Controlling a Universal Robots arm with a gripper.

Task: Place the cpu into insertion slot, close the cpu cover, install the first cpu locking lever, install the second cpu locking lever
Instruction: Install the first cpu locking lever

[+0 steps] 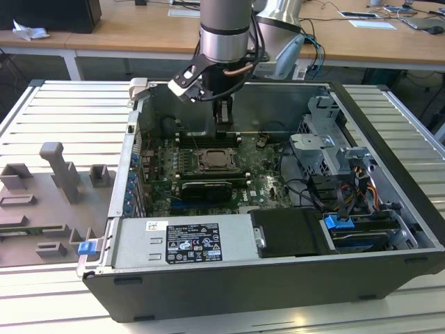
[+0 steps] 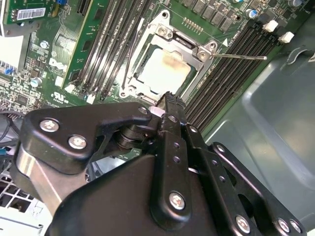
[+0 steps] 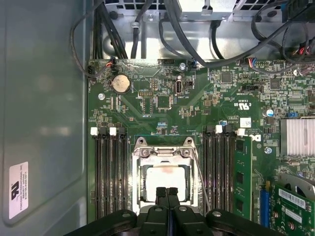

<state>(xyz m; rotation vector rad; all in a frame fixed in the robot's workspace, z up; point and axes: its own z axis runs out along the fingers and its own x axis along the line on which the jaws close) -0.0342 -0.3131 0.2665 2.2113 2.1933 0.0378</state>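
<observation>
Pale silver-beige, the cpu (image 3: 164, 180) is sitting in the insertion slot (image 3: 136, 183), with the cpu cover (image 3: 162, 153) lying flat around it. The gripper (image 3: 167, 190) is hovering just above, its fingers (image 3: 161, 195) pressing together on nothing. A thin locking lever (image 2: 241, 56) is sticking out over the memory slots (image 2: 231, 73).

cpu (image 3: 163, 178): pale matt metal top
cpu cover (image 3: 162, 151): bare silver metal, dull sheen
gripper (image 3: 167, 192): matt black

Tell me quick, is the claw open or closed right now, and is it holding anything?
Claw: closed, holding nothing, poised near the cpu.
</observation>
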